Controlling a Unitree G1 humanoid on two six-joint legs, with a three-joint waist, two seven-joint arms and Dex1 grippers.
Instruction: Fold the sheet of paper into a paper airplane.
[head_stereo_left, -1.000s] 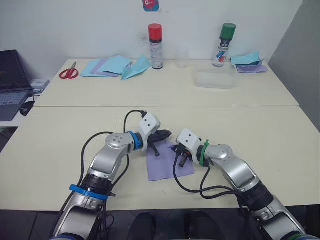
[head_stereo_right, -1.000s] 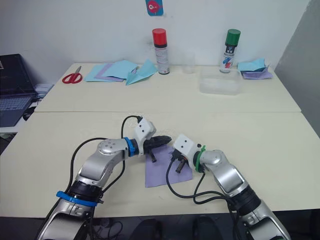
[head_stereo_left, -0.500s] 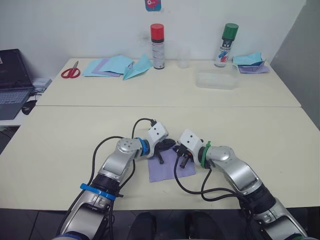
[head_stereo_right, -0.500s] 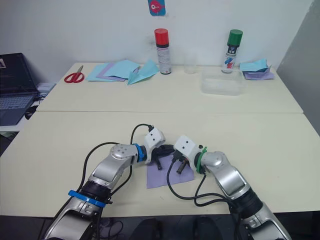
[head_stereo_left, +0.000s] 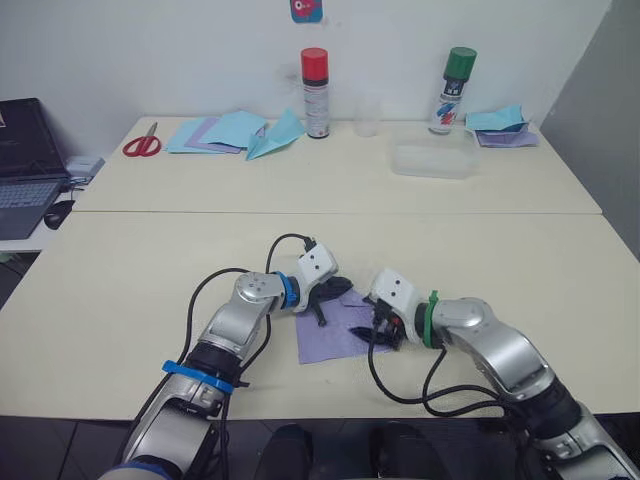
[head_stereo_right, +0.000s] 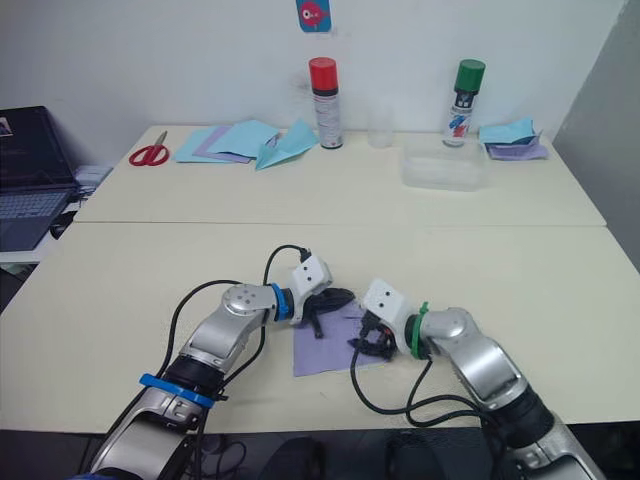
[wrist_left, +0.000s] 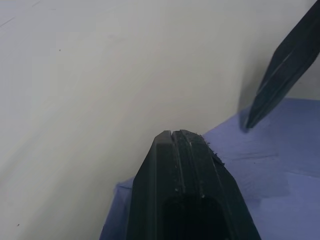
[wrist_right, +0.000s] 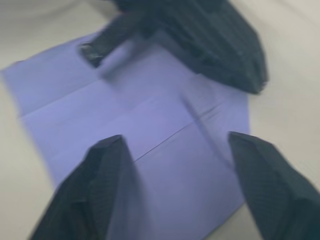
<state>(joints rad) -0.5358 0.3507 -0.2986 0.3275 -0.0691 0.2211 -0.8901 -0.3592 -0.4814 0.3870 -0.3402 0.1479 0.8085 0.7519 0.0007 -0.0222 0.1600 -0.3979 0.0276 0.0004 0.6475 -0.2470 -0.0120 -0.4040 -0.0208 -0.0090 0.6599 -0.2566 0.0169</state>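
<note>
My left pincer is shut, its tip pressing the far left corner of the thin lavender sheet of paper, which lies flat on the cream counter between my arms. My right pincer, wide and holding nothing, has just shifted across the sheet to its right edge. I judge that it is set to lift this edge for an early fold; no airplane shape exists yet.
</note>
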